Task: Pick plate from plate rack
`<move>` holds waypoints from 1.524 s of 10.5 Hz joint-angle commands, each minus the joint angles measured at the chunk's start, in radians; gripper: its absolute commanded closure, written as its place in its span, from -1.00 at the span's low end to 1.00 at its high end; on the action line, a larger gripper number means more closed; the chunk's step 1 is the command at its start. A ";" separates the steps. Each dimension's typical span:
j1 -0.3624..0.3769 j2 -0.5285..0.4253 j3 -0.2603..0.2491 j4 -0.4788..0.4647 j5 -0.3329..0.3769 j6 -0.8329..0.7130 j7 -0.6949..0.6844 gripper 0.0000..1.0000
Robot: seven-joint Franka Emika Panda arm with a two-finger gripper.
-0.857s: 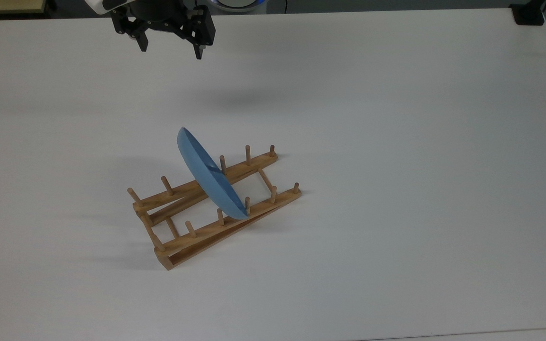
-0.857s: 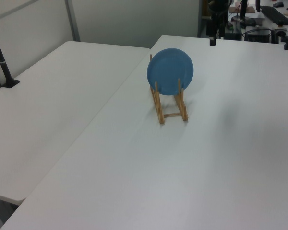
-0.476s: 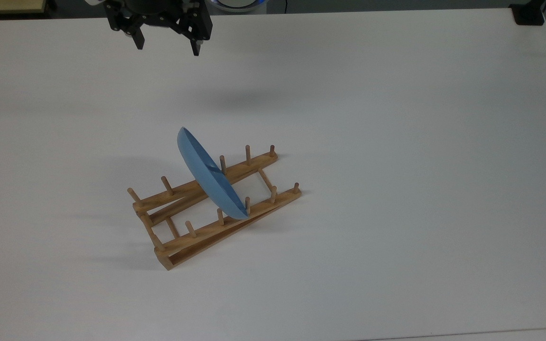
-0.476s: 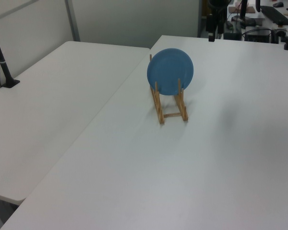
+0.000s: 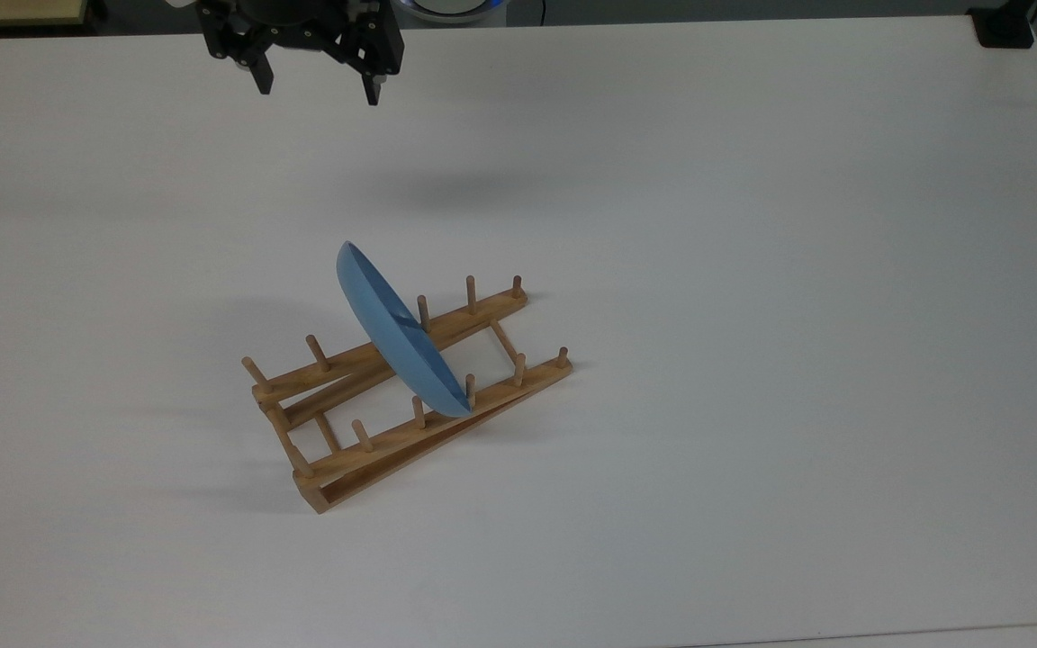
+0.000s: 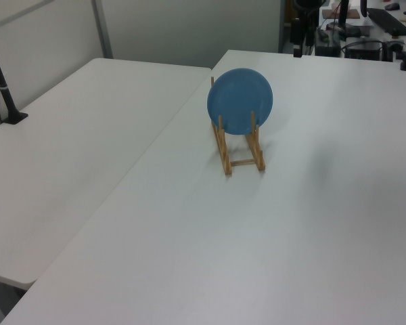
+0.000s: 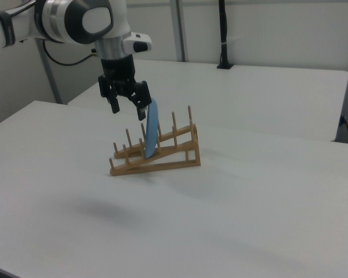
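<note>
The light-blue plate (image 5: pixel 397 333) stands on edge in the wooden plate rack (image 5: pixel 406 396), between the pegs near the rack's middle. From the left view its round face (image 6: pixel 240 101) is turned to the camera above the rack (image 6: pixel 240 150). In the right view the plate (image 7: pixel 151 135) is a thin upright sliver in the sloping rack (image 7: pixel 156 155). My gripper (image 5: pixel 316 88) hangs open high over the table's far edge in the top view, well apart from the plate. In the right view the gripper (image 7: pixel 127 110) hangs just left of the plate's top rim with nothing between its fingers.
The rack sits on a wide white table (image 5: pixel 752 315). A second white table (image 6: pixel 74 135) adjoins on the left view's left. A black post base (image 5: pixel 1005 27) stands at the top view's far right corner. Monitors and cables (image 6: pixel 365 27) lie beyond the far edge.
The gripper has risen slightly. Plate and rack have not moved.
</note>
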 commanded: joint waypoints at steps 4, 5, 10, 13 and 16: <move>0.192 0.072 -0.012 0.030 -0.243 0.276 -0.003 -0.83; 0.212 0.099 -0.017 0.029 -0.290 0.357 -0.002 -0.76; 0.224 0.207 -0.032 0.030 -0.444 0.534 0.018 -0.50; 0.224 0.234 -0.041 0.030 -0.475 0.550 0.011 0.08; 0.226 0.238 -0.041 0.030 -0.511 0.559 0.007 0.80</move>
